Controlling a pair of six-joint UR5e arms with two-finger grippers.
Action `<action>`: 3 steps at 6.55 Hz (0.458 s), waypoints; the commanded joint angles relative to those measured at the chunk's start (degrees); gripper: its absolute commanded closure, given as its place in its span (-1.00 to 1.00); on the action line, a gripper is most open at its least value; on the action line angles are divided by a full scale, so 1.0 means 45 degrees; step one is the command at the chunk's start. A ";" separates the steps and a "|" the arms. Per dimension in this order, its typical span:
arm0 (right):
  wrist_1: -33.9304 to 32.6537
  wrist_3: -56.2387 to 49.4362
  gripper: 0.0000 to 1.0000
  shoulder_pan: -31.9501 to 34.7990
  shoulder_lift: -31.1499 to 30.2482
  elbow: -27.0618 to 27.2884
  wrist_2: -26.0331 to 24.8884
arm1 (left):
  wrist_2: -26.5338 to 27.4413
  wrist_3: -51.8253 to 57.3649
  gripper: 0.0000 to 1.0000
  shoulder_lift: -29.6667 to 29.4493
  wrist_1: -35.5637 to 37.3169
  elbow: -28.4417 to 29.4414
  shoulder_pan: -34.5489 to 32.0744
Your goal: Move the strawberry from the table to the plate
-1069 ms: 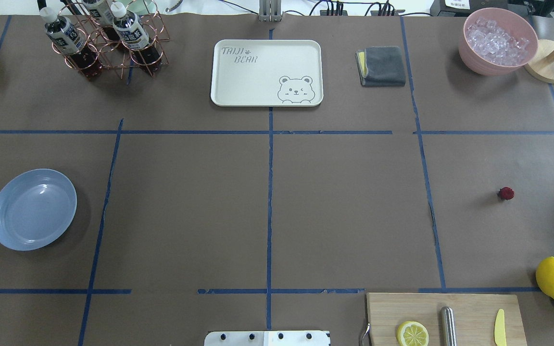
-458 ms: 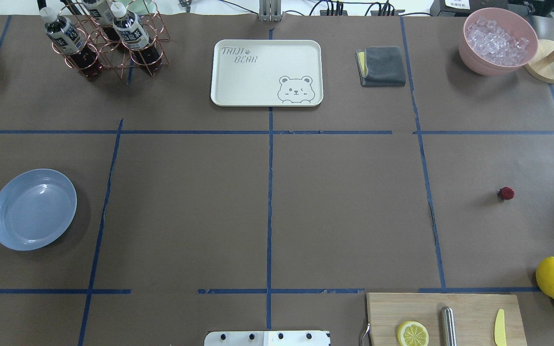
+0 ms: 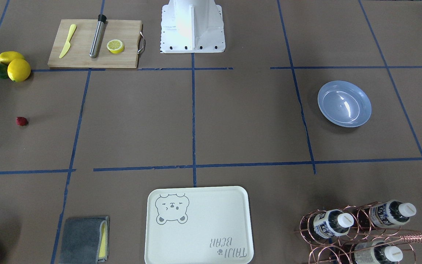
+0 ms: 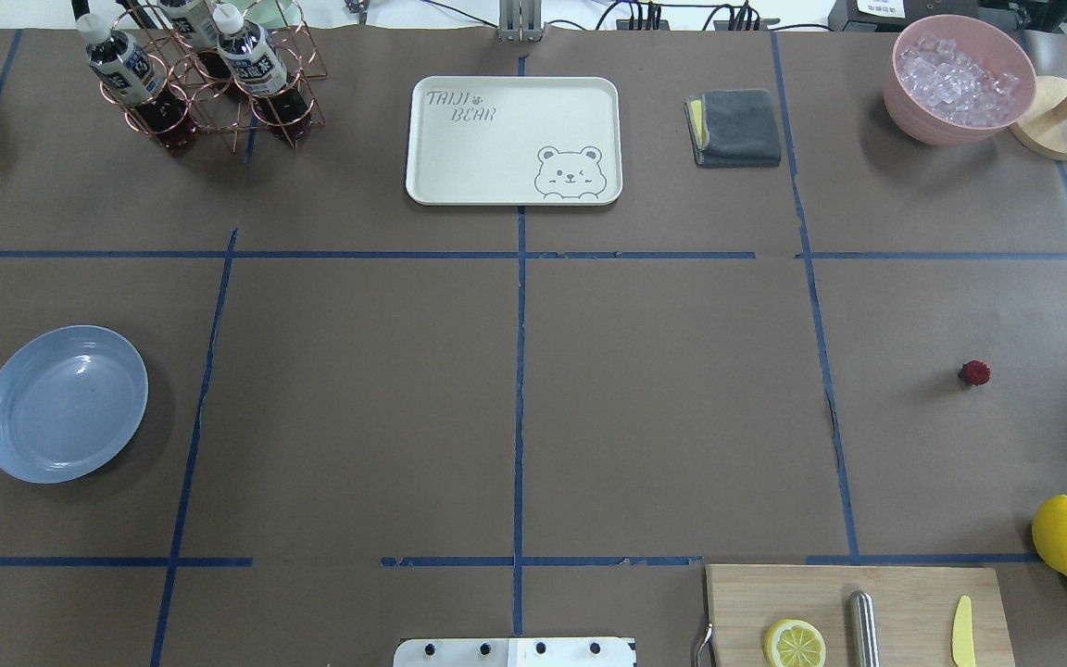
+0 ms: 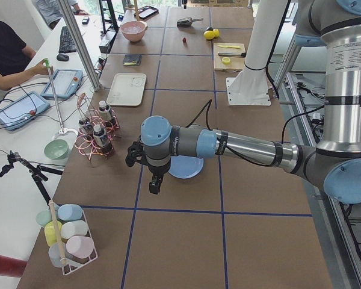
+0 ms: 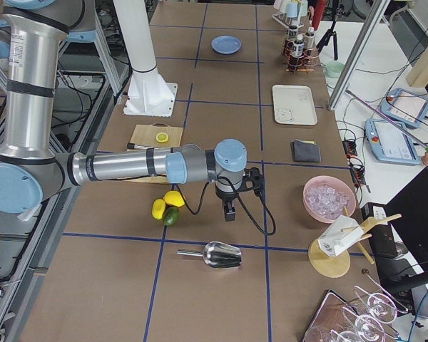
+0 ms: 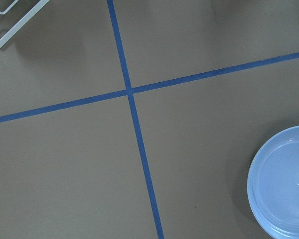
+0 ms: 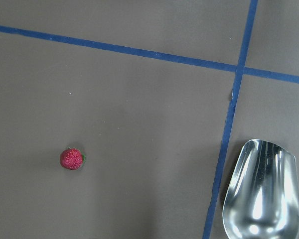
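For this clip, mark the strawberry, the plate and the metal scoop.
strawberry (image 4: 975,372): overhead exterior view, middle of the berry.
plate (image 4: 64,404): overhead exterior view, bare middle of its well.
metal scoop (image 8: 259,194): right wrist-mounted view, inside of its shiny bowl.
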 commanded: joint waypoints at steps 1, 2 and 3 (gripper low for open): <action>0.0058 0.1268 -1.00 -0.0019 -0.0011 0.0130 0.0243 | -0.0322 -0.0080 -1.00 0.0011 -0.0414 -0.0043 0.0053; 0.0581 0.1274 -1.00 -0.0019 -0.0030 0.0150 0.0263 | -0.0342 -0.0061 -1.00 0.0031 -0.0435 0.0112 0.0170; 0.1514 0.1332 -1.00 -0.0039 -0.0243 0.0131 0.0302 | -0.0884 -0.0099 -1.00 0.0031 -0.0976 0.0597 0.1176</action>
